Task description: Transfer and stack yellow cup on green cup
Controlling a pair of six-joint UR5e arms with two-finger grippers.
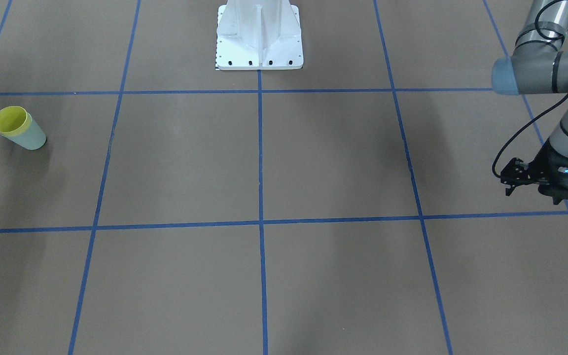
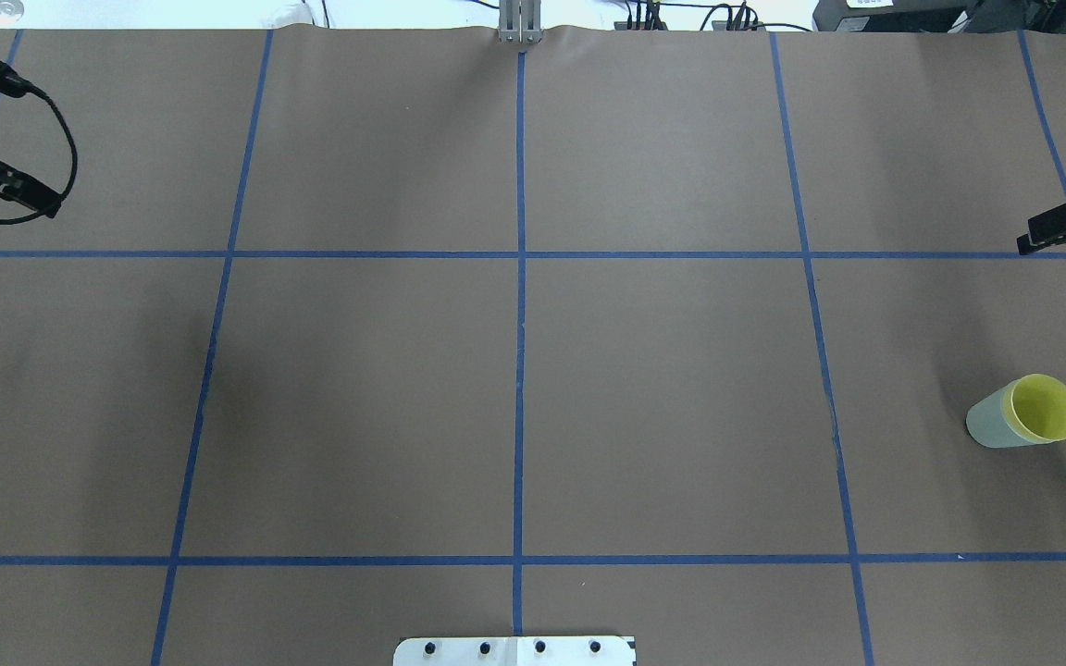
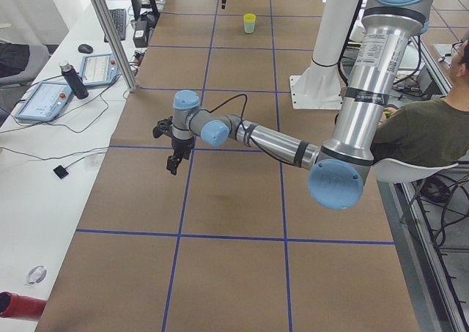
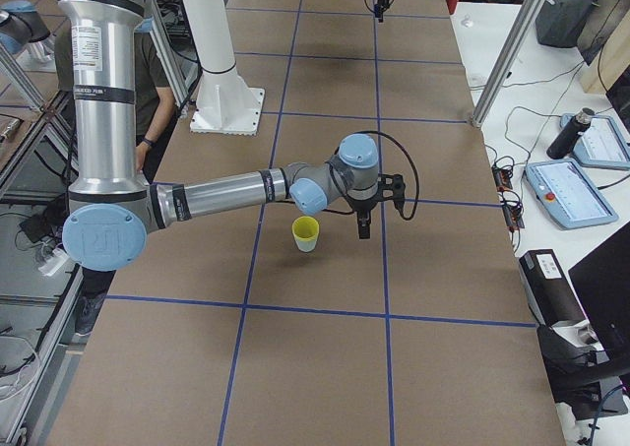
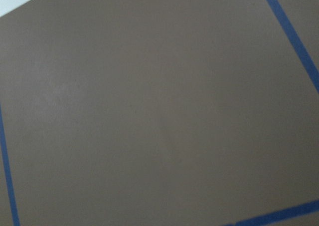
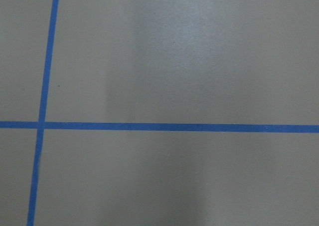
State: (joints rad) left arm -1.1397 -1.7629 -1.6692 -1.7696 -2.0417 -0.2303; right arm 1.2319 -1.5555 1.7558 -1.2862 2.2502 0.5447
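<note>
And the yellow cup (image 2: 1044,408) is sitting down inside the green cup (image 2: 988,425), with only its bright rim and inside showing above the pale green wall. The pair stands upright on the brown bench (image 2: 514,398). The right hand (image 4: 364,227) hangs above the bench with its fingers pointing down, and it has hold of nothing. The nested cups are near it but apart from it, on the side of the hand that faces the robot's base, and lower than its fingertips. That hand is wide open. The left hand (image 3: 173,163) hangs fingers-down too, empty, with the cups well apart from it at the opposite end of the bench. It is wide open too. Both wrist cameras show only brown surface and blue tape lines (image 6: 164,127), save for a white corner past the bench's edge in the left one.
</note>
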